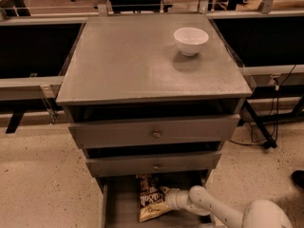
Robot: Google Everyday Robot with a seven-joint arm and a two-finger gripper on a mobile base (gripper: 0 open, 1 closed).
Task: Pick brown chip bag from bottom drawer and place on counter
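The brown chip bag point(150, 197) lies lengthwise on the floor of the open bottom drawer point(121, 208), its tan end band toward the front. My gripper point(166, 198) reaches in from the lower right and sits against the bag's right edge, low in the drawer. The white arm point(213, 209) runs back to the lower right corner. The counter point(142, 61) is the flat grey top of the cabinet, well above the gripper. The bag's far end is hidden under the middle drawer.
A white bowl point(191, 40) stands at the counter's back right. Two knobbed drawers point(155, 133) above the bottom one are slightly pulled out and overhang the bag. Dark benches flank the cabinet; cables and a stand leg point(260, 129) lie on the floor at right.
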